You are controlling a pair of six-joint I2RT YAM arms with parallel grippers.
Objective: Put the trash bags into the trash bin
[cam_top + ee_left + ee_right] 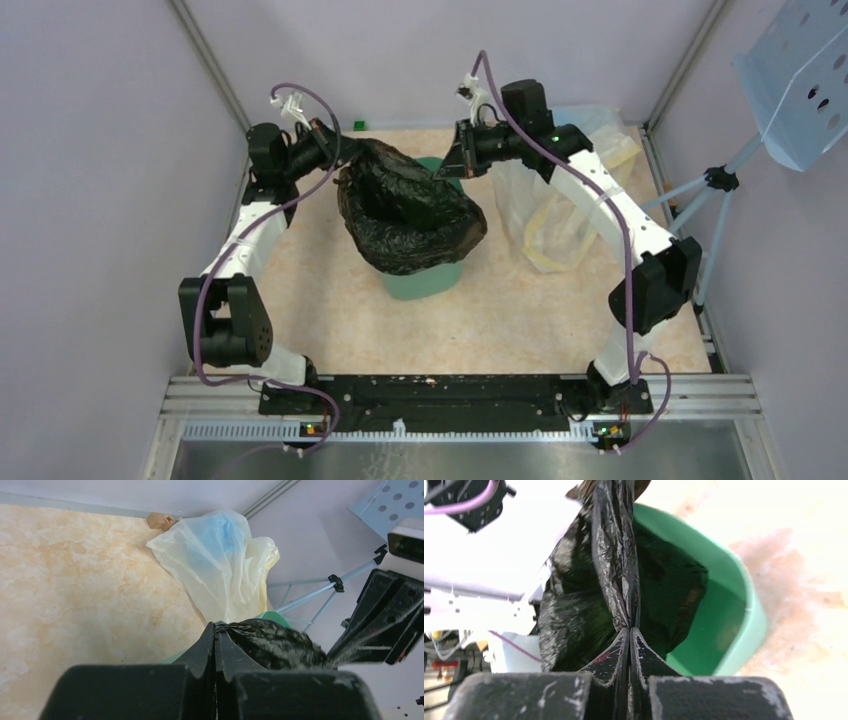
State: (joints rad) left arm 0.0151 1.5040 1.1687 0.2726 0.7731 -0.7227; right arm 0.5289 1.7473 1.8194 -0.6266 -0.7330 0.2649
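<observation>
The black trash bag (405, 215) hangs stretched open over the mint-green trash bin (425, 282) in the middle of the table, covering most of its rim. My left gripper (335, 148) is shut on the bag's left edge, and my right gripper (450, 160) is shut on its back edge. In the left wrist view the left gripper (215, 626) pinches the bag (272, 640), with a bit of the bin's rim (272, 616) behind. In the right wrist view the right gripper (629, 629) pinches a fold of the bag (616, 555) above the bin's open inside (724, 625).
A pale yellowish-blue plastic heap (560, 210) lies right of the bin, also in the left wrist view (225, 565). A light-blue perforated panel (805, 80) on a tripod (715, 185) stands at the far right. Purple walls enclose the table.
</observation>
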